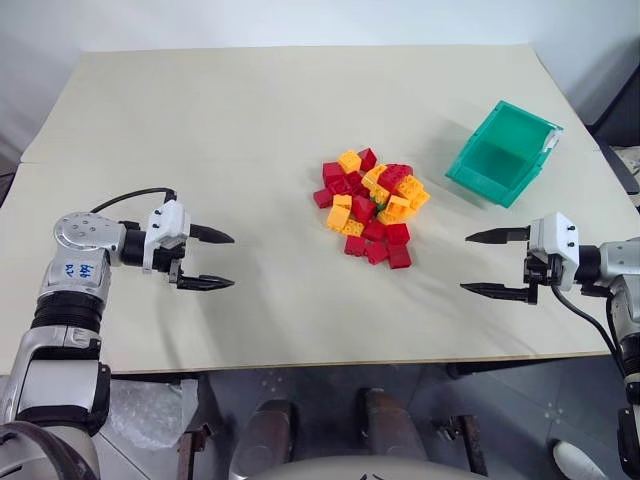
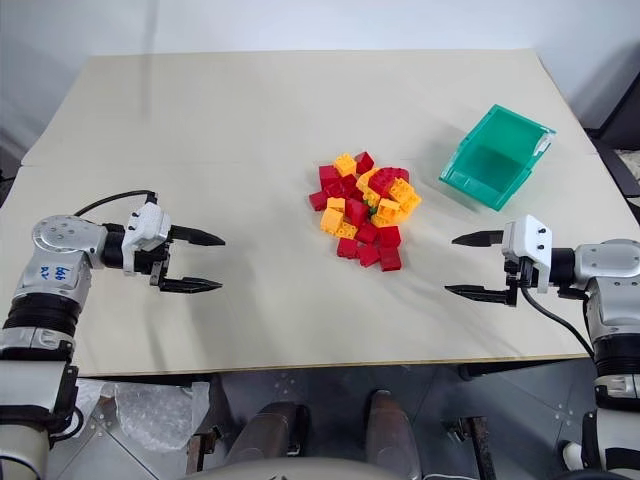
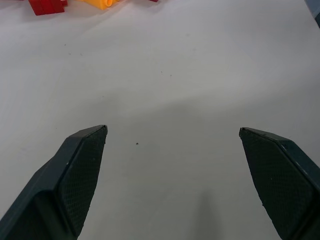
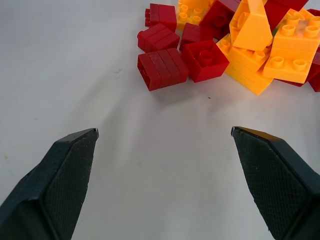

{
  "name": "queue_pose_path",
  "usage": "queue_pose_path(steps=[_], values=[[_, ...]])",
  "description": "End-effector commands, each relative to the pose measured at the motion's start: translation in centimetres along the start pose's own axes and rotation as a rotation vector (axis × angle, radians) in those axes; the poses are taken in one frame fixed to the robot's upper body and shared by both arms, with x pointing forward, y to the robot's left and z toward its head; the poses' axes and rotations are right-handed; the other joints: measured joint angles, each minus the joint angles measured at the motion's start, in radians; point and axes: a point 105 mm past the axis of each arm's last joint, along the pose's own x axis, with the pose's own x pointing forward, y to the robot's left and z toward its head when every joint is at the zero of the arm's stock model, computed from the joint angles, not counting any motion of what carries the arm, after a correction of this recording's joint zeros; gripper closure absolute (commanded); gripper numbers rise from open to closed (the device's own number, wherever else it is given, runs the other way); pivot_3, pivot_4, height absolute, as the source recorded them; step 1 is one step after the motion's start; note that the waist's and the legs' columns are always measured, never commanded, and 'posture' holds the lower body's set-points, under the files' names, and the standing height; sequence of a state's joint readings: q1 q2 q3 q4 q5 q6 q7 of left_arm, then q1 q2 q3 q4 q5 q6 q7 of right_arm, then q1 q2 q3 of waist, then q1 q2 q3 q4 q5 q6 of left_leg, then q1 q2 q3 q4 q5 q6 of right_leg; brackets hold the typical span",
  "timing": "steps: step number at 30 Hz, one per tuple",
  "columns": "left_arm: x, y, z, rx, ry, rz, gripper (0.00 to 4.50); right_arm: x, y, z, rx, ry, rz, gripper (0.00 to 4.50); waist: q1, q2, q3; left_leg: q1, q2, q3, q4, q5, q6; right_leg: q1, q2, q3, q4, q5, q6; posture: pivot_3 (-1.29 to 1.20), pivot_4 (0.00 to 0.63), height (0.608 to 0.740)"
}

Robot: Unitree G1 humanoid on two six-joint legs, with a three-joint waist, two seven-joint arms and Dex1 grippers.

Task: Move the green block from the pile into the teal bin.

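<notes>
The pile of red and orange-yellow studded bricks lies near the middle of the beige table. Of the green block, only a thin sliver peeks out between bricks in the pile's centre. The teal bin sits to the right of the pile and a little further back, its low-cut front facing the pile. My left gripper hovers open well to the left of the pile, pointing at it. On the other side my right gripper is open too, aimed at the pile's near edge, with red bricks just beyond its fingers.
The table's front edge runs just below both grippers. A seam crosses the tabletop on the left. A dark object stands beyond the table's right edge, close behind the bin.
</notes>
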State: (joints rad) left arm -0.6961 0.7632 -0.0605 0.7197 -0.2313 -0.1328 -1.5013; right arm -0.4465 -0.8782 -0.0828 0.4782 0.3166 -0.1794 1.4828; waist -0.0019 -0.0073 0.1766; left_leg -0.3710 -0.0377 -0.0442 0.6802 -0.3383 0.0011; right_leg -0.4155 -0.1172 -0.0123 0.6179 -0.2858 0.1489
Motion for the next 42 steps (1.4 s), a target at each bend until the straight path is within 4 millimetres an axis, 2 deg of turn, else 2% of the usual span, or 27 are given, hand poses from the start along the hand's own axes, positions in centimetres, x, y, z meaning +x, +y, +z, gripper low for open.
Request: queue_pose_path(steps=[1, 3, 9, 13, 14, 15, 16, 18, 20, 26, 27, 28, 31, 32, 34, 38, 42], values=[[-0.4, -0.3, 1.5, -0.012, -0.064, -0.066, 0.00, -0.2, -0.8, 0.7, -0.032, -0.020, -0.053, 0.03, 0.000, 0.000, 0.000, 0.000, 0.000, 0.000, 0.000, 0.000, 0.000, 0.000, 0.000, 0.000, 0.000, 0.000, 0.000, 0.00, 0.150, 0.740], [-0.2, 0.4, 2.3, -0.025, -0.098, -0.018, 0.00, -0.1, -1.0, 0.8, -0.027, -0.014, -0.084, 0.03, 0.000, 0.000, 0.000, 0.000, 0.000, 0.000, 0.000, 0.000, 0.000, 0.000, 0.000, 0.000, 0.001, 0.000, 0.000, 0.00, 0.150, 0.740], [0.1, 0.6, 4.8, -0.036, -0.232, -0.009, 0.00, -0.2, -1.4, 1.1, 0.033, -0.008, -0.185, 0.03, 0.001, 0.000, 0.000, 0.000, 0.001, -0.001, 0.001, 0.000, 0.000, 0.000, -0.001, 0.000, 0.001, 0.000, 0.000, 0.00, 0.150, 0.740], [0.3, 1.0, 5.6, 0.082, -0.299, 0.048, 0.00, 0.0, -1.3, 2.0, 0.086, -0.025, -0.260, 0.03, 0.002, 0.000, 0.000, -0.001, 0.001, -0.001, 0.001, 0.000, 0.000, 0.000, -0.001, 0.000, 0.001, 0.000, 0.000, 0.00, 0.150, 0.740], [0.5, 0.9, 5.1, 0.074, -0.282, 0.055, 0.00, 0.2, -0.8, 2.6, 0.097, -0.051, -0.265, 0.03, 0.002, 0.000, 0.000, -0.001, 0.001, -0.001, 0.001, 0.000, 0.000, 0.000, -0.001, 0.000, 0.001, 0.000, 0.000, 0.00, 0.150, 0.740], [0.9, 0.7, 5.2, 0.030, -0.328, 0.042, 0.00, 0.9, 0.2, 3.8, 0.120, -0.106, -0.280, 0.40, 0.003, 0.000, 0.000, -0.001, 0.001, -0.001, 0.001, 0.000, 0.000, 0.000, -0.001, 0.000, 0.001, 0.000, 0.000, 0.00, 0.150, 0.740], [1.1, 0.6, 5.3, -0.005, -0.362, 0.032, 0.00, 1.3, 1.0, 4.6, 0.141, -0.141, -0.288, 0.59, 0.004, 0.000, 0.000, -0.001, 0.001, -0.001, 0.000, 0.000, 0.000, 0.000, -0.001, 0.000, 0.001, 0.000, 0.000, 0.00, 0.150, 0.740], [1.6, 0.5, 5.0, 0.005, -0.364, 0.033, 0.00, 2.1, 2.0, 6.0, 0.157, -0.197, -0.315, 1.17, 0.003, 0.000, 0.000, -0.001, 0.002, -0.002, 0.001, -0.001, -0.002, -0.001, 0.000, -0.001, 0.001, 0.000, 0.000, 0.00, 0.150, 0.740], [2.1, 0.6, 4.6, 0.036, -0.340, 0.056, 0.00, 2.9, 2.7, 6.6, 0.180, -0.203, -0.327, 1.90, 0.001, 0.000, 0.000, -0.001, 0.002, -0.001, 0.001, -0.001, -0.002, -0.001, 0.000, 0.000, 0.001, 0.000, 0.000, 0.00, 0.150, 0.740], [2.5, 1.1, 6.0, 0.096, -0.481, 0.070, 0.00, 5.9, 3.3, 8.1, 0.230, -0.252, -0.369, 3.81, 0.004, 0.000, 0.000, 0.000, 0.001, -0.001, 0.002, -0.001, -0.001, 0.000, -0.001, 0.000, 0.001, 0.000, 0.000, 0.00, 0.150, 0.740], [2.6, 1.2, 6.0, 0.103, -0.485, 0.082, 0.00, 6.7, 3.2, 8.2, 0.241, -0.260, -0.376, 4.32, 0.004, 0.000, 0.000, 0.000, 0.001, -0.001, 0.002, -0.001, -0.001, 0.000, -0.001, 0.000, 0.001, 0.000, 0.000, 0.00, 0.150, 0.740], [2.7, 1.4, 6.0, 0.106, -0.486, 0.092, 0.00, 7.3, 3.1, 8.3, 0.249, -0.264, -0.381, 4.46, 0.003, 0.000, 0.000, -0.001, 0.001, -0.001, 0.002, -0.001, -0.001, 0.000, -0.001, 0.000, 0.001, 0.000, 0.000, 0.00, 0.150, 0.740], [3.0, 2.1, 6.4, 0.114, -0.513, 0.143, 0.00, 12.1, 2.3, 8.8, 0.309, -0.326, -0.371, 4.46, -0.004, 0.000, 0.000, 0.000, -0.001, 0.000, 0.002, -0.001, -0.001, -0.001, 0.000, 0.001, 0.001, 0.000, 0.000, 0.00, 0.150, 0.740], [3.0, 2.3, 6.5, 0.114, -0.521, 0.157, 0.00, 13.0, 2.0, 9.0, 0.318, -0.332, -0.369, 4.46, -0.007, -0.001, 0.000, 0.000, -0.001, 0.000, 0.002, -0.001, -0.001, -0.001, 0.001, 0.001, 0.002, 0.000, 0.000, 0.00, 0.150, 0.740], [3.1, 2.7, 6.7, 0.128, -0.525, 0.191, 0.00, 14.3, 1.4, 9.1, 0.311, -0.338, -0.381, 4.46, -0.005, 0.000, 0.000, 0.000, -0.002, 0.000, 0.002, -0.001, -0.001, -0.002, 0.001, 0.001, 0.003, 0.000, -0.001, 0.00, 0.150, 0.740], [3.7, 2.4, 6.7, 0.128, -0.523, 0.179, 0.00, 17.2, -1.8, 8.0, 0.284, -0.291, -0.494, 4.46, -0.005, 0.000, 0.000, -0.002, -0.002, 0.000, 0.001, -0.001, -0.001, -0.005, 0.000, 0.001, 0.004, 0.000, -0.001, 0.00, 0.150, 0.740], [4.0, 1.7, 6.6, 0.131, -0.530, 0.170, 0.00, 18.8, -4.7, 7.7, 0.278, -0.286, -0.597, 4.46, -0.015, 0.000, 0.000, -0.002, -0.002, 0.000, 0.000, -0.001, -0.001, -0.006, 0.001, 0.001, 0.004, 0.000, -0.001, 0.00, 0.150, 0.740]])
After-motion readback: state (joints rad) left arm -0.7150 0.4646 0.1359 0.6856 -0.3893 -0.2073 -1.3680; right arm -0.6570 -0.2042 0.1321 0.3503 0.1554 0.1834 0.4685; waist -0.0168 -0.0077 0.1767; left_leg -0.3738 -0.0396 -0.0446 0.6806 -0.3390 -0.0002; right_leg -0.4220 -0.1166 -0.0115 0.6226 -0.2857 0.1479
